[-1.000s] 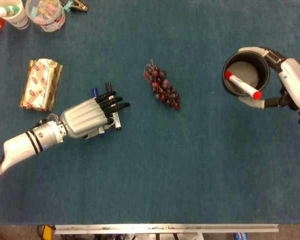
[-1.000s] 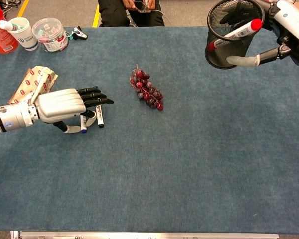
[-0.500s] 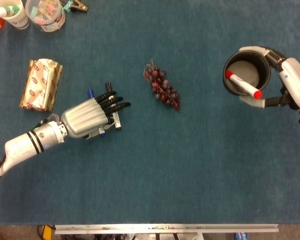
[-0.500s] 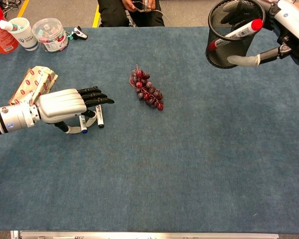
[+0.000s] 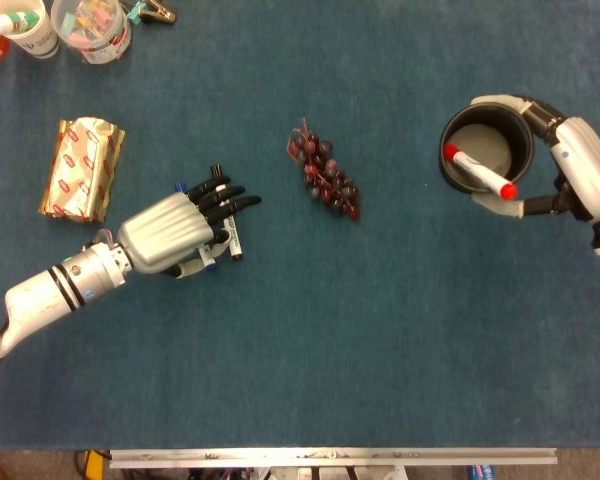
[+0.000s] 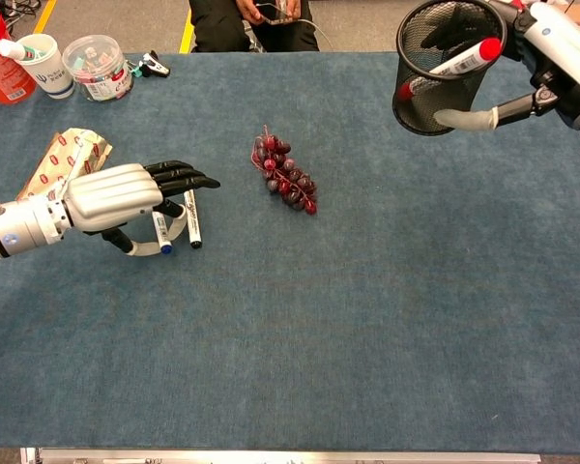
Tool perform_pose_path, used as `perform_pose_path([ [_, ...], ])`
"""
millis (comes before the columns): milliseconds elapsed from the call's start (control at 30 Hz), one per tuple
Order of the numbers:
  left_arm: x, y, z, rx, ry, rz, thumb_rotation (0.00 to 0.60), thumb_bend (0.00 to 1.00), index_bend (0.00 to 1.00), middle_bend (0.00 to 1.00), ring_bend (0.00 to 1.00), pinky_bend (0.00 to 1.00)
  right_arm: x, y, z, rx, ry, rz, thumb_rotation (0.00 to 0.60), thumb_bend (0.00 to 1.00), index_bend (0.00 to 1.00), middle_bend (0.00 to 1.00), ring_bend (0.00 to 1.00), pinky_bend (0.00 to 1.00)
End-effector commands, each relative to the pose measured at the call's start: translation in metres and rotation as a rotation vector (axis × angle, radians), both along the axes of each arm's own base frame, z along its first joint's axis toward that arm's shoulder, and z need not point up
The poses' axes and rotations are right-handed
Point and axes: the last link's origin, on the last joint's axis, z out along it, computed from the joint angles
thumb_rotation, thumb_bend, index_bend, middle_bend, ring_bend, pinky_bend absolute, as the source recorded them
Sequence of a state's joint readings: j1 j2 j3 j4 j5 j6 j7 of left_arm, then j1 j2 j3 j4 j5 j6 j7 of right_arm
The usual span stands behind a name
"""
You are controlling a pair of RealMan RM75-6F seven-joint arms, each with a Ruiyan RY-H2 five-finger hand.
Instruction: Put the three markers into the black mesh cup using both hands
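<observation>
Held off the table at the right, the black mesh cup (image 5: 485,155) (image 6: 443,73) is gripped around its wall by my right hand (image 5: 578,170) (image 6: 551,66). A red-capped marker (image 5: 480,172) (image 6: 459,62) leans inside it. At the left, a blue-capped marker (image 6: 160,233) (image 5: 209,263) and a black-capped marker (image 6: 191,219) (image 5: 233,240) lie side by side on the blue cloth. My left hand (image 5: 175,230) (image 6: 124,193) hovers over them with its fingers stretched out and its thumb below, holding nothing. It hides the upper part of both markers.
A bunch of dark grapes (image 5: 325,180) (image 6: 285,180) lies mid-table. A red-and-gold snack packet (image 5: 80,168) (image 6: 63,158) sits behind the left hand. At the far left corner stand a paper cup (image 6: 41,64), a clear tub (image 6: 97,68), an orange bottle (image 6: 0,58) and a clip (image 6: 153,66).
My left hand has lifted and drawn slightly back, showing more of the two markers. The right hand has shifted the cup a little to the left.
</observation>
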State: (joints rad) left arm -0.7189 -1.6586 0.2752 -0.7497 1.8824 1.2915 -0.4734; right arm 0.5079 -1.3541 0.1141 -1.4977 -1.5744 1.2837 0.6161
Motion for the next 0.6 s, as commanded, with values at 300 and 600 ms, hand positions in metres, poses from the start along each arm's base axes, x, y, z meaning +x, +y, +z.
perform_pose_path([
  [300,0.026,0.002,0.051,-0.007,-0.253,0.213,0.600,0.29,0.64,0.04,0.00,0.01,0.006,-0.003,-0.012,0.038,-0.015,0.006,0.600,0.37,0.40,0.37,0.24,0.25],
  [600,0.049,0.000,0.094,-0.009,-0.405,0.336,0.600,0.29,0.65,0.04,0.00,0.01,0.015,-0.001,-0.030,0.080,-0.023,0.027,0.600,0.37,0.40,0.37,0.24,0.25],
])
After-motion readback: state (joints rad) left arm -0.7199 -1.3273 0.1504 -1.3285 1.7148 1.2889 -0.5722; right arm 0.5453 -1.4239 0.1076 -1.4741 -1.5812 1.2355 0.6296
